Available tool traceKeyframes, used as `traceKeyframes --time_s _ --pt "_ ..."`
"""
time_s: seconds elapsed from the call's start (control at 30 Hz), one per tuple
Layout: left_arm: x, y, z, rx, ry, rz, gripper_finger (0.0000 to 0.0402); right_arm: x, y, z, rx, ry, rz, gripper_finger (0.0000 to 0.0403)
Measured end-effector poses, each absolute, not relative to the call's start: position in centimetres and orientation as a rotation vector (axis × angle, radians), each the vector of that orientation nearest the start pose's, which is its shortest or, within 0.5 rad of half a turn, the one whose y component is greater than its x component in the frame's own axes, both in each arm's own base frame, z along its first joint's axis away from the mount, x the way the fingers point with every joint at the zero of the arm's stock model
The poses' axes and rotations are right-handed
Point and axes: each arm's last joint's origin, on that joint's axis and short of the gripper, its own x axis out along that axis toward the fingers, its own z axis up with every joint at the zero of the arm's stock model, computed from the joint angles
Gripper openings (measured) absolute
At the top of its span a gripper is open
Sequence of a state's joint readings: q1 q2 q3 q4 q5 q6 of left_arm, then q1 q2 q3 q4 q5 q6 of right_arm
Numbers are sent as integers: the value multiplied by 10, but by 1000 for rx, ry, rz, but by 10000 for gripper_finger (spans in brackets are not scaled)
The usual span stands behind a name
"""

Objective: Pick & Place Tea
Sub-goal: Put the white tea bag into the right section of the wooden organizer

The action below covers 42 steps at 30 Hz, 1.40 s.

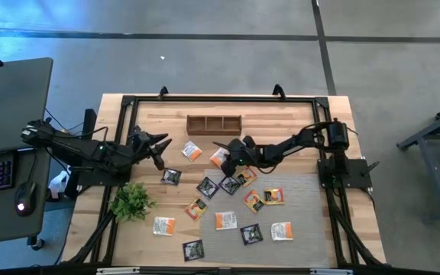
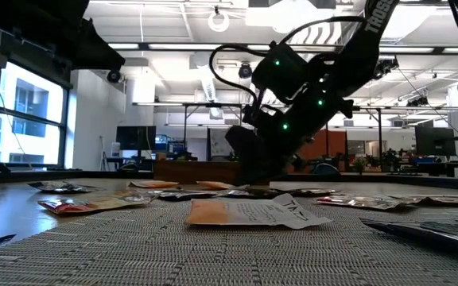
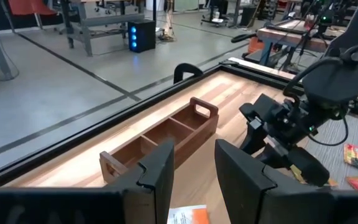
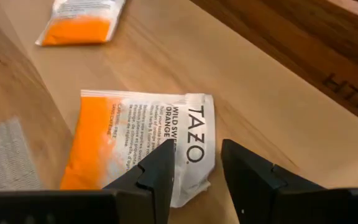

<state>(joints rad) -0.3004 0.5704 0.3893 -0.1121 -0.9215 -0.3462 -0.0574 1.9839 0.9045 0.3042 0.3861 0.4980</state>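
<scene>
High view shows the wooden tray (image 1: 214,124) with all 3 compartments bare and the sachets (image 1: 226,220) lying loose on the table in front of it, so sorting looks barely begun. The right gripper (image 4: 194,163), fingers spread and holding nothing, hangs low over an orange-and-white sachet (image 4: 138,143) near the tray; the left gripper (image 3: 194,163), also spread and holding nothing, waits off the tray's left end.

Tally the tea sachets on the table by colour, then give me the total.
Dark grey-black sachets: 5
White-and-orange sachets: 5
Orange-yellow sachets: 4
Total: 14, as counted in the high view
</scene>
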Motion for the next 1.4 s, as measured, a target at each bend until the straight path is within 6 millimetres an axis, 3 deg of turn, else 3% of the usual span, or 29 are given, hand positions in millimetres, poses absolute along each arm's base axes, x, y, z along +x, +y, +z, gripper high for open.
traceKeyframes --time_s 0.13,0.3,0.4,0.5,0.67,0.87,1.13,1.4 --pt "132 -17 237 -164 130 653 115 358 -32 89 327 693 -611 90" --pt "132 -17 237 -163 131 654 115 357 -34 89 256 733 -573 11" --pt "132 -17 236 -161 134 654 115 357 -33 96 210 723 -518 17" --pt "132 -17 236 -160 135 654 115 354 -32 114 149 712 -474 14" --pt "132 -17 236 -158 138 654 115 350 -37 168 -89 572 -521 8" --pt "132 -17 236 -156 141 655 115 343 -67 200 -438 548 -617 4" --pt "132 -17 236 -154 142 656 115 335 -119 183 -564 674 -609 4" --pt "132 -17 236 -154 144 656 115 339 -136 159 -707 742 -538 5"
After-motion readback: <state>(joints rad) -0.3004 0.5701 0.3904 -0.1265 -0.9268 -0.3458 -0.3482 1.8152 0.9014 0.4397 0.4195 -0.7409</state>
